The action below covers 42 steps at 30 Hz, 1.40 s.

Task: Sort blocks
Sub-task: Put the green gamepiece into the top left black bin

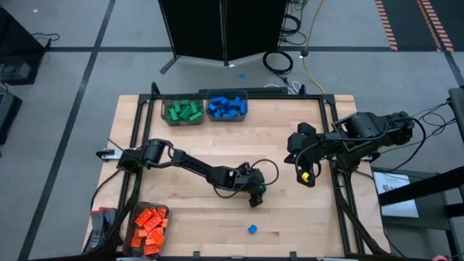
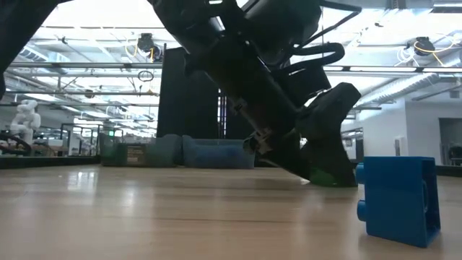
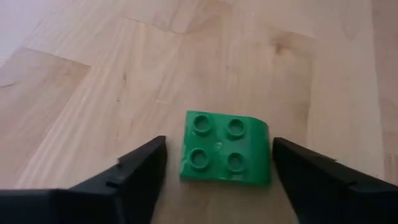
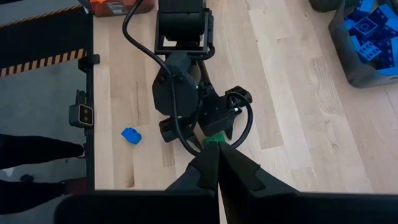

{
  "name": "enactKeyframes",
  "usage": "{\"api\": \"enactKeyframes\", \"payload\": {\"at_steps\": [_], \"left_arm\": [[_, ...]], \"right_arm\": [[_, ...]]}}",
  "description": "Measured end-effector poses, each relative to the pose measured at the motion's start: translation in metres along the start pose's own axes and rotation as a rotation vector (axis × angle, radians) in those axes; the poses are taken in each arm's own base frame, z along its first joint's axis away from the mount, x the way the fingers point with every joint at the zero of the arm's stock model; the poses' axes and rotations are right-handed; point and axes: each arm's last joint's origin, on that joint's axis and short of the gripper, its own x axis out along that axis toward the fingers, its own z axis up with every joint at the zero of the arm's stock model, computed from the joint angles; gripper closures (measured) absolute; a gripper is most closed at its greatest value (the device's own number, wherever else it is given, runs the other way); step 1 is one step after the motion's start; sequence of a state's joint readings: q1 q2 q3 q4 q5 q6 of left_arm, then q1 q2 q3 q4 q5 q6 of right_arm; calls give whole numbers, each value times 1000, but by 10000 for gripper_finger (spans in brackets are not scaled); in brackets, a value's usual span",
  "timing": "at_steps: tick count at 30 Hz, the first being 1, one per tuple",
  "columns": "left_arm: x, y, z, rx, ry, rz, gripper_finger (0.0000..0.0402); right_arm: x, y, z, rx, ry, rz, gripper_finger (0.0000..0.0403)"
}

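Only your left wrist view shows the green block (image 3: 226, 149) studs-up, squarish, between the open, empty left gripper (image 3: 214, 180) fingers

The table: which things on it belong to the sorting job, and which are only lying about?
Job:
green brick, between the open left gripper jaws
blue brick, loose
green bin
blue bin
orange bin

Lying about:
cables on the floor
right gripper, waiting, shut

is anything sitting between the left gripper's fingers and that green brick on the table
Nothing visible does. The small green studded plastic brick lies flat on the bare wooden table, between the left gripper's open fingers, with a small gap on one side and almost none on the other.
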<state>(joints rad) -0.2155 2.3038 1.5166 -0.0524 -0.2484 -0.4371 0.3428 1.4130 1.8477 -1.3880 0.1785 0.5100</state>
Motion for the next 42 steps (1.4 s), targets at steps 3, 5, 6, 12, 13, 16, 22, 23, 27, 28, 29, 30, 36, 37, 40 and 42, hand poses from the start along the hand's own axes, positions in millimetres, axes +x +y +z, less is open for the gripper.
{"api": "enactKeyframes", "payload": {"at_steps": [3,5,6,12,13,16,22,23,27,28,29,30,36,37,40,42], "left_arm": [[1,2,-1,-1,6,14,164],[1,2,-1,-11,8,12,204],[1,2,-1,-17,8,4,222],[-2,1,2,-71,6,-9,233],[-4,1,3,-80,4,-11,233],[-14,1,9,-79,7,-16,236],[-52,17,45,-87,-82,67,275],[-59,22,50,-91,-91,105,275],[-91,45,75,-54,-137,212,275],[-98,51,80,-49,-139,229,275],[-106,57,85,-49,-144,239,275],[-113,62,88,-44,-136,257,275],[-159,102,98,-2,-61,456,274],[-168,109,99,-2,-42,490,274],[-191,132,95,-32,-2,590,273],[-209,149,90,-94,-15,656,273]], "right_arm": [[0,0,0,1,0,0,403],[0,0,0,1,0,0,403],[0,0,0,0,0,0,403],[0,0,0,-19,0,-2,403],[0,0,0,-21,-1,-2,403],[0,0,0,-24,0,-2,403],[0,0,0,-33,1,-3,403],[0,0,0,-33,1,-3,403],[0,0,0,-33,0,-4,403],[0,0,0,-32,0,-4,403],[0,0,0,-29,-1,-4,403],[0,0,0,-28,-1,-4,403],[0,0,1,-24,-8,0,403],[0,0,1,-23,-9,1,403],[0,0,1,-18,-10,2,403],[0,0,1,-14,-10,2,403]]}}
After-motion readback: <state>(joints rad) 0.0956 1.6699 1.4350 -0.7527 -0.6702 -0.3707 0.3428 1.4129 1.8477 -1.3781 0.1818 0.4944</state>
